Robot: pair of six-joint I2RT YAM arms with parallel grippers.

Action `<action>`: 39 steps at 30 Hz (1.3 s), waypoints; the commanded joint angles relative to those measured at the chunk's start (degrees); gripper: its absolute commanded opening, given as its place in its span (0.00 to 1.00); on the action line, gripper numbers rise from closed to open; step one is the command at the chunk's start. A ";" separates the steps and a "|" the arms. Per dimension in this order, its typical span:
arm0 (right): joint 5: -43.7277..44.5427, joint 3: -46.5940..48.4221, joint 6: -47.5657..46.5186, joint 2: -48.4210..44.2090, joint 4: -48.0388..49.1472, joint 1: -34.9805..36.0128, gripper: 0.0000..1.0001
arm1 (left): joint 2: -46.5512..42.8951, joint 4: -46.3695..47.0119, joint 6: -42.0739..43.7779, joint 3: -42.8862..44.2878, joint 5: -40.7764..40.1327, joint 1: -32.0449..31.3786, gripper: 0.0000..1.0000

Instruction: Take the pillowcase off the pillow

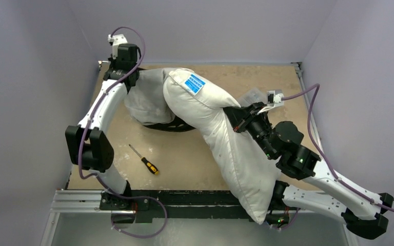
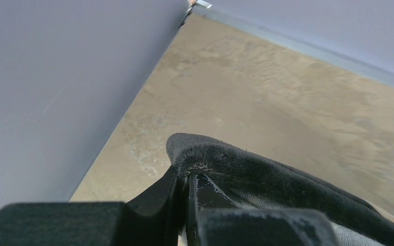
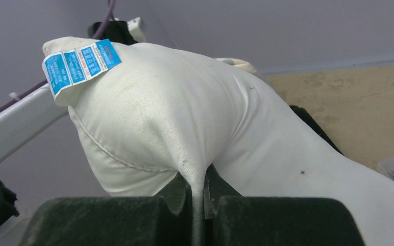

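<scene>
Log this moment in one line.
left gripper jaws shut on pillowcase | right gripper jaws shut on pillow | pillow largely exposed | screwdriver on table

Light is even and diffuse from above, without glare; a soft shadow sits under the pillow on the table; the top view is sharp, while the wrist views blur the left fingers and right fingers close up, the pillowcase reads dark, and the tag print is soft.
</scene>
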 commanded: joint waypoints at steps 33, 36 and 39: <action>-1.53 13.37 -4.08 38.79 25.35 -11.51 0.00 | -16.03 4.62 -4.90 -9.30 7.68 13.75 0.07; -4.25 15.73 -2.67 47.31 26.04 -13.32 0.00 | -17.63 3.74 -5.61 -10.71 10.36 13.48 0.21; -7.59 19.56 -1.70 54.88 26.40 -14.16 0.00 | -20.85 4.49 -6.50 -13.40 13.42 13.29 0.41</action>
